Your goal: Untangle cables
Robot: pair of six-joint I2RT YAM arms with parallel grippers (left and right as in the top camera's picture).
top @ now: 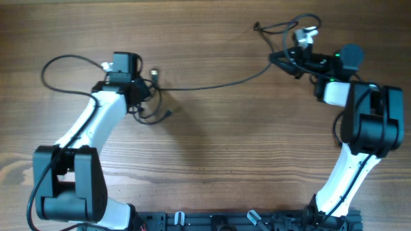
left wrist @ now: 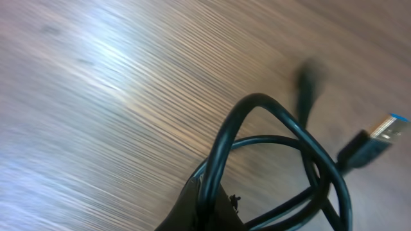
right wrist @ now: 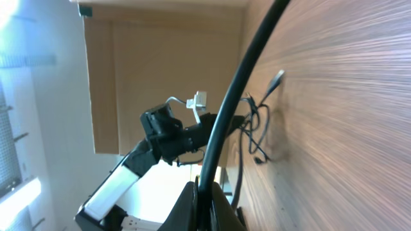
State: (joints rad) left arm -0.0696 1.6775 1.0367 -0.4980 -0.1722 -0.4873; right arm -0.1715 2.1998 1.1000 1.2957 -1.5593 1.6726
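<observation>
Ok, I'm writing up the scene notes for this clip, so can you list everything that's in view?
cables: number unclear where they overlap, black; one run stretched across the table between the two grippers, loose loops by the left one.
USB plugs: two, one silver with a blue insert, on cable ends beside those loops.
table: one, brown wood grain, under everything.
left arm: one, white and black, left side.
right arm: one, white and black, right side.
left gripper: one, black, shut on cables.
right gripper: one, black, shut on cables.

Robotics lab, wooden table, two robot arms
</observation>
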